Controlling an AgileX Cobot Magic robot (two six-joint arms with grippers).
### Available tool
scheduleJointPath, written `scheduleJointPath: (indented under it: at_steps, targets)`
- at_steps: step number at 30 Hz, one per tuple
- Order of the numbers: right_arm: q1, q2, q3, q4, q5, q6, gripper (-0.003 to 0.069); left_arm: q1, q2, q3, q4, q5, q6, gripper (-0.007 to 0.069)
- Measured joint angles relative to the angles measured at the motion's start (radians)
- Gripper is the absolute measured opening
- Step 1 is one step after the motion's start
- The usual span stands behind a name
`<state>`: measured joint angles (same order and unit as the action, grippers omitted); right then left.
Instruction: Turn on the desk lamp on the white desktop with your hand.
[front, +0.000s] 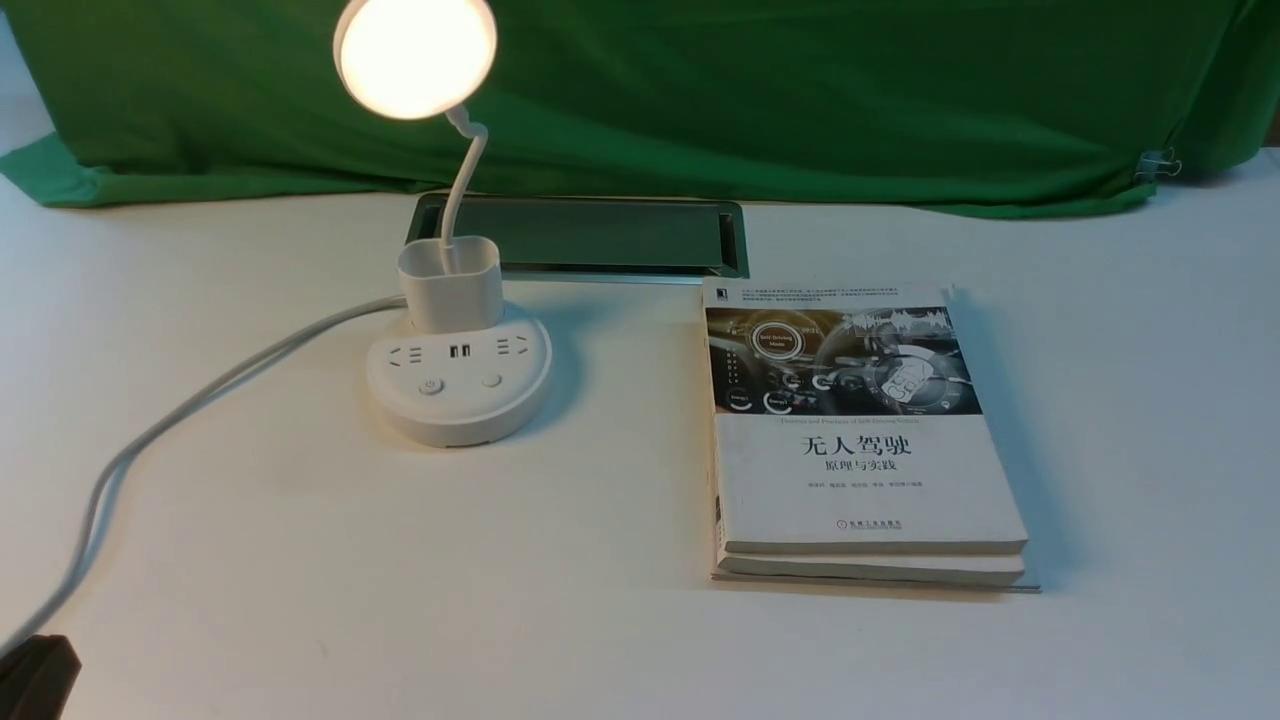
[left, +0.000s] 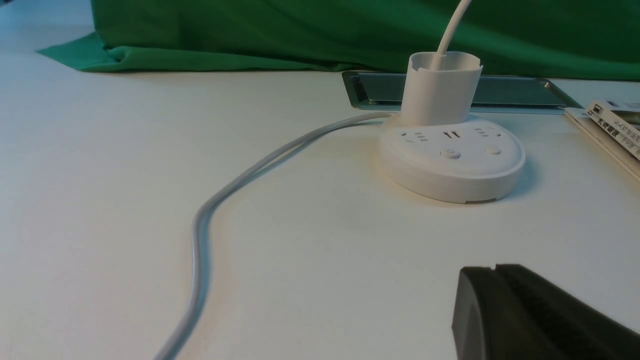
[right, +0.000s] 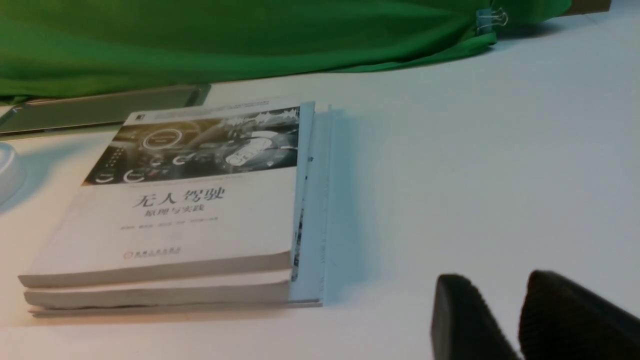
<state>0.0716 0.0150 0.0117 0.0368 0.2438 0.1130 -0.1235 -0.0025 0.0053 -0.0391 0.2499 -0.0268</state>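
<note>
The desk lamp stands at the back left of the white desktop (front: 400, 580). Its round disc head (front: 415, 55) glows, above the cup-shaped holder (front: 450, 285) and the rounded base (front: 460, 390) with two buttons (front: 431, 386). The grey cord (front: 200, 400) runs off to the left. In the left wrist view the base (left: 452, 160) lies well ahead of my left gripper (left: 496, 268), whose jaws are pressed together and empty. A dark corner of that arm (front: 35, 680) shows at the bottom left of the front view. My right gripper (right: 500, 278) hovers over bare desktop, jaws slightly apart and empty.
Two stacked books (front: 860, 440) lie right of the lamp and also show in the right wrist view (right: 190, 215). A metal-framed cable slot (front: 600, 235) sits behind the lamp. Green cloth (front: 800, 90) covers the back, with a binder clip (front: 1158, 165) at its right.
</note>
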Motion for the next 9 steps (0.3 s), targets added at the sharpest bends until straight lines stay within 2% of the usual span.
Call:
scheduleJointPath:
  at_steps: [9]
  targets:
    - [0.000, 0.000, 0.000, 0.000, 0.002, 0.000, 0.0241, 0.000, 0.000, 0.000, 0.003, 0.000, 0.000, 0.0021]
